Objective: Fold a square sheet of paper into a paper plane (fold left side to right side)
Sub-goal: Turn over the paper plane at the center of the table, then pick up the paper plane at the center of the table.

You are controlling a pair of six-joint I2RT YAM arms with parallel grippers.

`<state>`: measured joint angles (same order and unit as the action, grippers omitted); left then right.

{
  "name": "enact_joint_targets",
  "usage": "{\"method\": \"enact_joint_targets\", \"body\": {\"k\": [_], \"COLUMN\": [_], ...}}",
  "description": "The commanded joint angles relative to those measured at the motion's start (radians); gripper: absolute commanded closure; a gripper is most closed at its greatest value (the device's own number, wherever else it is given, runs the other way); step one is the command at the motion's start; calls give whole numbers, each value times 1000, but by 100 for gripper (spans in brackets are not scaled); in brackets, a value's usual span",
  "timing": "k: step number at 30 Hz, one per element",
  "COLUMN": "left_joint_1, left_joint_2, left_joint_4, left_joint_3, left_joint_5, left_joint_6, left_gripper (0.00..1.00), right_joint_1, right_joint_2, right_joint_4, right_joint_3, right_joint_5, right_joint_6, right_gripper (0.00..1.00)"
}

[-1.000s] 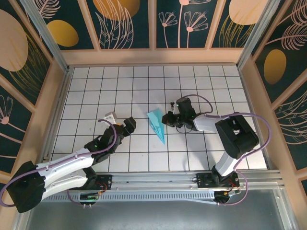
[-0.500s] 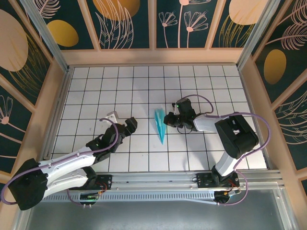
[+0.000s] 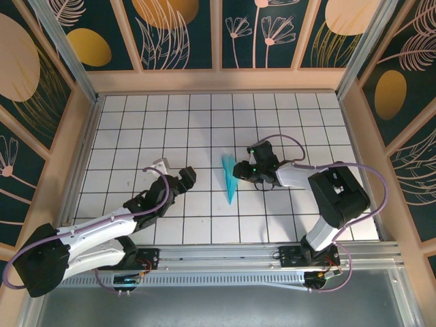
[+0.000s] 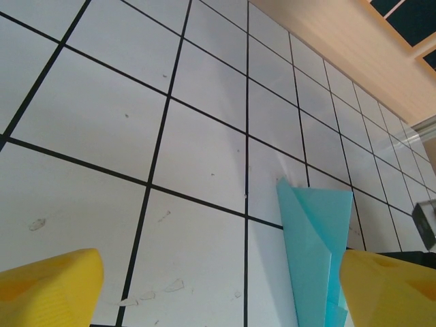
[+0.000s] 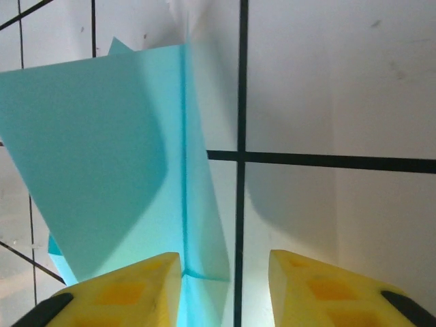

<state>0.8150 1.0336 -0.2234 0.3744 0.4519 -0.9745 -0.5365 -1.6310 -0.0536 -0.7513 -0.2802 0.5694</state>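
Note:
The square sheet of paper now lies as a slim turquoise paper plane (image 3: 228, 179) on the tiled table, its tip pointing toward the near edge. My right gripper (image 3: 237, 170) sits right beside its wide end, open. In the right wrist view a raised wing of the plane (image 5: 116, 157) reaches between my right gripper's (image 5: 225, 276) yellow fingers (image 5: 129, 289) by the left one, unclamped. My left gripper (image 3: 187, 177) hovers about two tiles left of the plane, open. In the left wrist view the plane (image 4: 315, 245) lies by the right finger (image 4: 392, 289) of my left gripper (image 4: 218, 279).
The white tiled table (image 3: 136, 129) is ringed by wooden walls (image 3: 218, 80) on three sides. A metal rail (image 3: 225, 255) with both arm bases runs along the near edge. A small white bracket (image 3: 158, 165) sits by the left wrist.
The right gripper went from shut to open, letting go of the plane. The plane went from a wider flat shape to a narrow one and shifted slightly right. The left arm barely moved.

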Motion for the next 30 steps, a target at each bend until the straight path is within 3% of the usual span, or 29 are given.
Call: {"method": "enact_joint_targets", "body": {"k": [1, 6, 12, 30], "left_joint_1": [-13, -30, -40, -44], "left_joint_2": [-7, -37, -86, -114], "left_joint_4": [-1, 20, 48, 70], "left_joint_3": [31, 34, 24, 9], "left_joint_5": [-4, 4, 27, 30], "left_joint_6": [-1, 11, 15, -2], "left_gripper": [10, 10, 8, 8], "right_joint_1": [-24, -78, -152, -187], "right_joint_2": [75, 112, 75, -29], "right_joint_4": [113, 293, 412, 392], "right_joint_3": [-58, -142, -217, -241], "right_joint_5": [97, 179, 169, 121], "right_joint_6": [-21, -28, 36, 76], "right_gripper": [54, 50, 50, 69]}}
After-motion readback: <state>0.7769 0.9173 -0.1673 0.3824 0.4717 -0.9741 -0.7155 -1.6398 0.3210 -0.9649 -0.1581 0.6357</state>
